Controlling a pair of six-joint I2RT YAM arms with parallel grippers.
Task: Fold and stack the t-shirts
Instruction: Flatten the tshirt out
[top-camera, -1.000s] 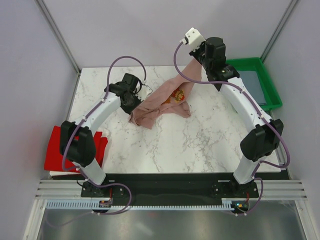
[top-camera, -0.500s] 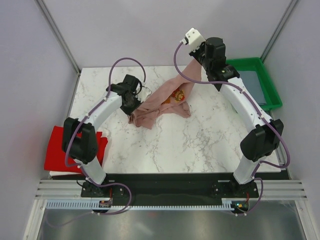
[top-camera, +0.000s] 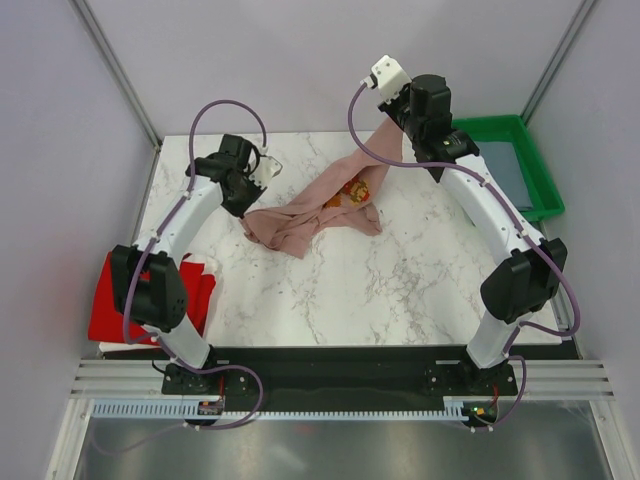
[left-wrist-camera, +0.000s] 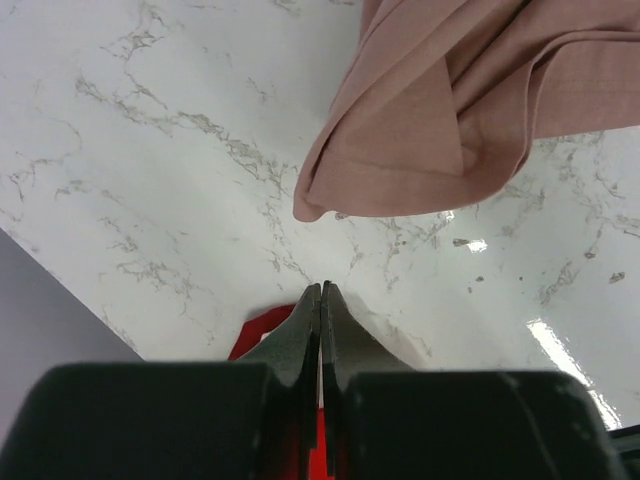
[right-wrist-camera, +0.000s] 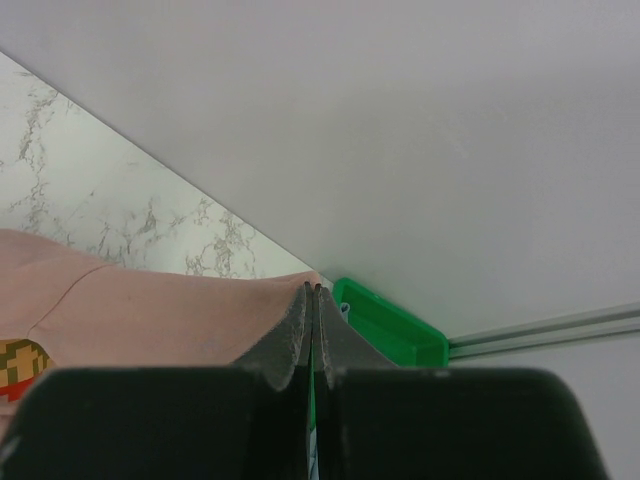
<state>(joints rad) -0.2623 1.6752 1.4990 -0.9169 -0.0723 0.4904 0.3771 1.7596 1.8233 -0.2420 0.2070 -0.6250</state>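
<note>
Clenched on an edge of the dusty-pink t-shirt (top-camera: 320, 212), the right jaws hold it high at the far side of the counter (top-camera: 400, 280), close to the green tray (top-camera: 520, 132) — in the right wrist view the cloth climbs right up into the pressed-together tips. The left jaws are clenched too, but on nothing: the left wrist view shows them closed flat against each other above bare marble, with the shirt's nearest corner lying ahead and apart from them. The lift looks meant to let the garment's own weight draw it long so it can be spread for folding, and the left arm (top-camera: 190, 215) hovers by the low end as though placed to take a second corner; that is a reading, not something shown. The shirt runs as a twisted band from the raised grip down to the counter's middle, where the rest lies bunched in soft overlapping folds with its hems doubled over. Its small brown-orange chest graphic (top-camera: 354, 190) shows partway along, creased. No fold is made yet. The red t-shirt (top-camera: 112, 300) lies at the near left by the counter's edge, and a slate-blue cloth (top-camera: 505, 172) rests in the tray.
</note>
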